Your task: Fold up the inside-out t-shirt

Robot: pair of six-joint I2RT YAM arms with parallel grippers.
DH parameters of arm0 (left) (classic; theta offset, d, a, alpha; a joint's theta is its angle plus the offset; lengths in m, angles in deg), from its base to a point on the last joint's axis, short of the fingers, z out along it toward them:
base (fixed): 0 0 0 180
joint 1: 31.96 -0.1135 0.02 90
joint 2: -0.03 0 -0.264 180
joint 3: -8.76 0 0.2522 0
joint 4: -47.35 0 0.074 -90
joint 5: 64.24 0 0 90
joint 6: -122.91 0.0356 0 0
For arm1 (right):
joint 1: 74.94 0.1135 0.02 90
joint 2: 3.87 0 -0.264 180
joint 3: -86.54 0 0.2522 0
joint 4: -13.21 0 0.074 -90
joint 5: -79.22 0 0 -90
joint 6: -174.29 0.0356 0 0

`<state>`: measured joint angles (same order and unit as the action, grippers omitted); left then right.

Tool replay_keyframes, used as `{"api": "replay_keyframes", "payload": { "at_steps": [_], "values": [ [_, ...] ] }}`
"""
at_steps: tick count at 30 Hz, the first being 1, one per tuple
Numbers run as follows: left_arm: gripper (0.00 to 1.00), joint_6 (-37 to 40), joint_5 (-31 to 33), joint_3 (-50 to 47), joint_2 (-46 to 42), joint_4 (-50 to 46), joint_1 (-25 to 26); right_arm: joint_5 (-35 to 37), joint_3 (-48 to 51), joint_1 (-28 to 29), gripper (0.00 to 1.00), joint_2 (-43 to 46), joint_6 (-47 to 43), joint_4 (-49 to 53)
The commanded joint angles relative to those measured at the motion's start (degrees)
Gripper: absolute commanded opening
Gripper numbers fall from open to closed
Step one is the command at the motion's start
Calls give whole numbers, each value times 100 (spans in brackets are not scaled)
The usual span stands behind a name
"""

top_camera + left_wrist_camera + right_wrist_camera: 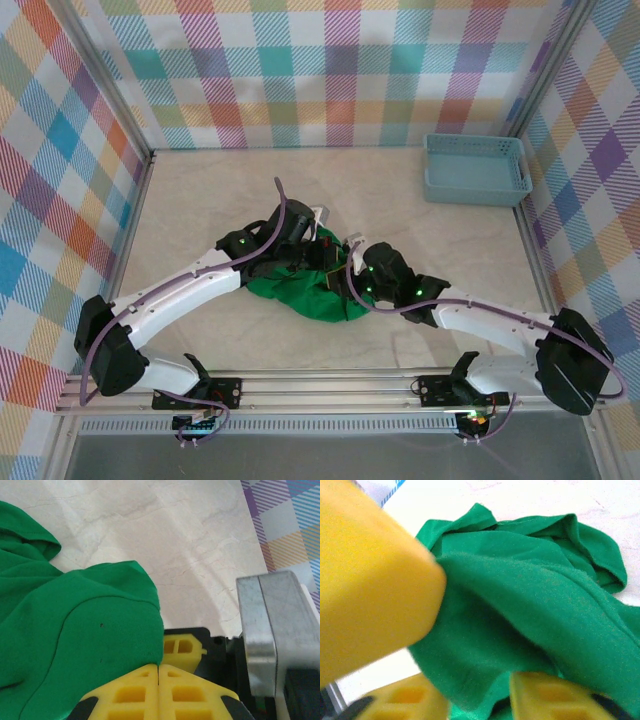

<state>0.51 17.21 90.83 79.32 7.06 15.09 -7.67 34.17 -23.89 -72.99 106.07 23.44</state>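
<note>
The inside-out t-shirt (305, 295) is a bright green bunched heap in the middle of the table. My left gripper (316, 258) is over its far edge. In the left wrist view its yellow fingers (159, 669) meet tip to tip, and a hem of the t-shirt (90, 630) runs into the seam between them. My right gripper (340, 278) comes in from the right, close beside the left one. Its fingers (480, 700) stand apart with a thick fold of the t-shirt (530, 595) lying in the gap. The left gripper's blurred yellow finger (370, 580) is at the upper left.
A light blue plastic basket (476, 168) stands at the back right corner. The pale marble-look table (400, 220) is walled by checked panels on three sides. Both arms cross the near half of the table. The right gripper's finger (182, 647) shows just beyond my left fingertips.
</note>
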Motion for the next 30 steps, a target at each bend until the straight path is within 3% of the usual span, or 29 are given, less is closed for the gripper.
{"api": "replay_keyframes", "payload": {
  "at_steps": [1,3,7,14,22,30],
  "values": [
    [0,-58,25,-31,27,61,-60,182,-218,21,17,-7,59,-136],
    [0,-1,495,-37,-59,-208,-72,155,-224,21,4,158,80,24],
    [28,50,1388,-288,-387,-597,-63,49,-151,19,0,588,259,425],
    [48,80,1332,-1494,-1372,176,225,-257,268,-16,0,1171,918,459],
    [50,-257,582,-1763,-946,1012,349,-419,440,-16,0,1200,1012,194],
    [47,-86,487,-1550,-263,1152,541,-388,353,-11,0,1246,1012,237]
  ]
}}
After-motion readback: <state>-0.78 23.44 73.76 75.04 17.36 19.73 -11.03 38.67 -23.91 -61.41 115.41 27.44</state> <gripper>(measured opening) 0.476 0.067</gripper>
